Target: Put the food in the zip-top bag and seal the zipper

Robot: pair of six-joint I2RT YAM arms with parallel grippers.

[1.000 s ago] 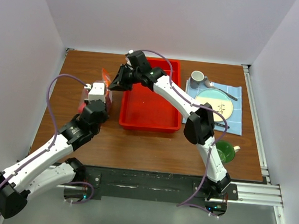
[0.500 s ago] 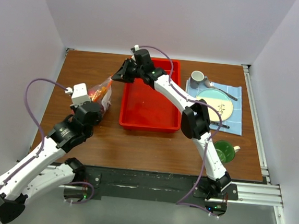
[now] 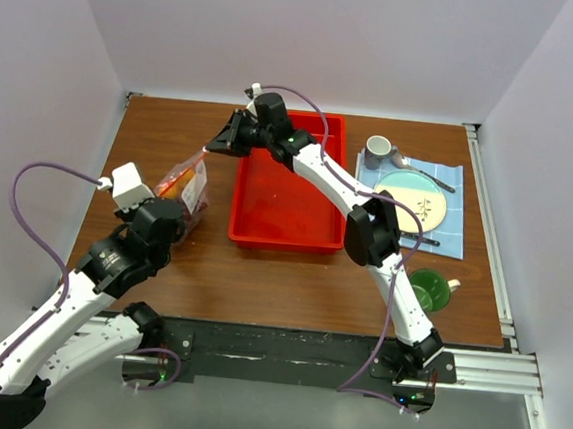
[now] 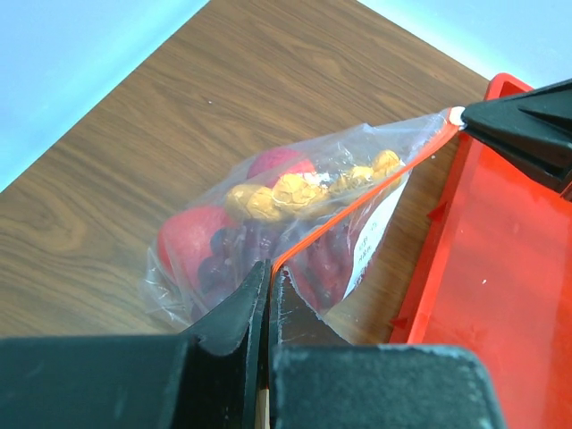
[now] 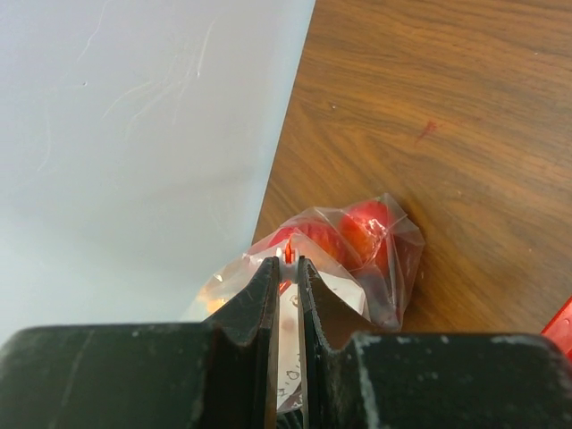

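The clear, crinkly plastic zip-top bag hangs over the brown wooden table, just beside the left wall of the red rectangular plastic tray, strung between the two arms by its mouth edge. The left gripper is closed to a narrow slit on the near end of the thin orange-red zipper. The right gripper is pinched on the far end (in the left wrist view its black tip meets the strip at the bag's corner). The food is inside the pouch: a lumpy yellow-orange cluster, round red fruits and dark purple grape bunches. An orange wedge cannot be made out. Whether the belly of the bag touches the table cannot be determined. Treat the film as soft, slippery and without stiffness of its own. The contents look light but loose, and are likely to shift and drag the pouch downward. The zipper is probably the firmest part of the bag, so take hold there, across both tracks, and not on the film. Keep the strip taut while pressing along it. Slack, or a piece bulging near the mouth, could leave the seal incomplete.
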